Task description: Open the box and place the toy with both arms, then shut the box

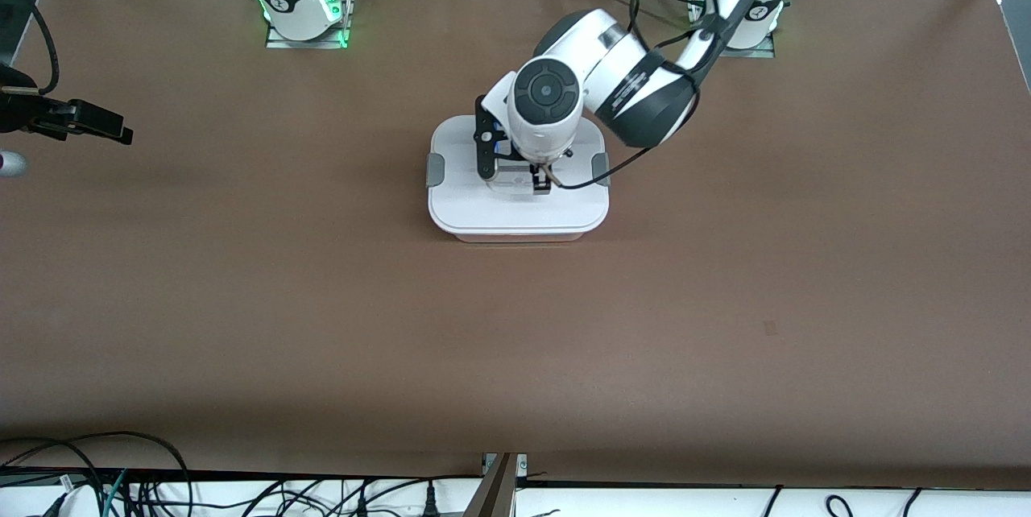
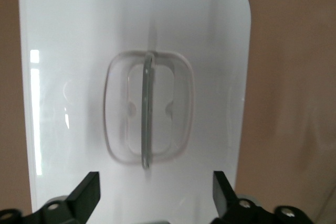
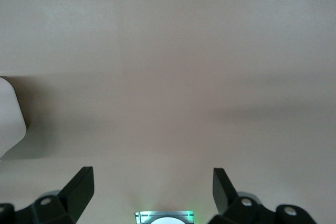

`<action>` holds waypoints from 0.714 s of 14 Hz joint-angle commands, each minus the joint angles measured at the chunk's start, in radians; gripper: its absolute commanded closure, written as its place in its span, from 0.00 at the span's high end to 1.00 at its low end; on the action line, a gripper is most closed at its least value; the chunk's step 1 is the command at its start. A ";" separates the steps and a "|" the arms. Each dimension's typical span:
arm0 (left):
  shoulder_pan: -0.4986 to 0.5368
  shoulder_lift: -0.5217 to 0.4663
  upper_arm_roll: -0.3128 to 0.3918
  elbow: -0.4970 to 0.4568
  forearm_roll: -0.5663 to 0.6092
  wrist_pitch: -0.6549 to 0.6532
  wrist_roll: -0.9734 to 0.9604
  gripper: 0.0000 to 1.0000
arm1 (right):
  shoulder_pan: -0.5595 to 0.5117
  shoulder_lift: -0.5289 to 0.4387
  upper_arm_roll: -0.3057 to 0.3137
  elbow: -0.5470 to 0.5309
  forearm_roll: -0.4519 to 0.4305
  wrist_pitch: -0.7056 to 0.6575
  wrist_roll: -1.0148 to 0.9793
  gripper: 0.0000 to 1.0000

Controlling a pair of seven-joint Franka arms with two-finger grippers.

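The left hand (image 2: 156,195) hangs just above the middle of the box (image 1: 517,211), with its two fingers (image 2: 86,192) spread wide and holding nothing; the clear handle (image 2: 148,109) in the white lid (image 2: 63,51) lies in line with the gap between them, a little ahead of the fingertips, and no finger touches it. The lid sits flat on the box and the grey side clips (image 1: 435,169) look to be against its ends, so I judge that the box is closed and the hand is free of it. The toy is not visible in any view; if it is inside the box, the pictures cannot tell it. What could go wrong from here: if the hand rises at a slant, one finger may catch the thin handle bar and drag or lift the light box over the worktop (image 1: 242,299); also, if a clip is not fully pressed, the lid may rest only loose. The right hand (image 3: 152,192) waits over bare worktop toward the right arm's end of the table, well apart from the box, its fingers also spread and empty.
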 commanded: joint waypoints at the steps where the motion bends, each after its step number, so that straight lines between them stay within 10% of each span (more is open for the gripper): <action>1: 0.064 -0.129 -0.005 -0.018 0.026 -0.124 -0.133 1.00 | 0.000 0.005 -0.002 0.022 0.008 -0.007 -0.017 1.00; 10: 0.295 -0.344 0.004 -0.018 0.216 -0.273 -0.664 1.00 | 0.002 0.011 -0.002 0.024 0.011 -0.005 -0.012 1.00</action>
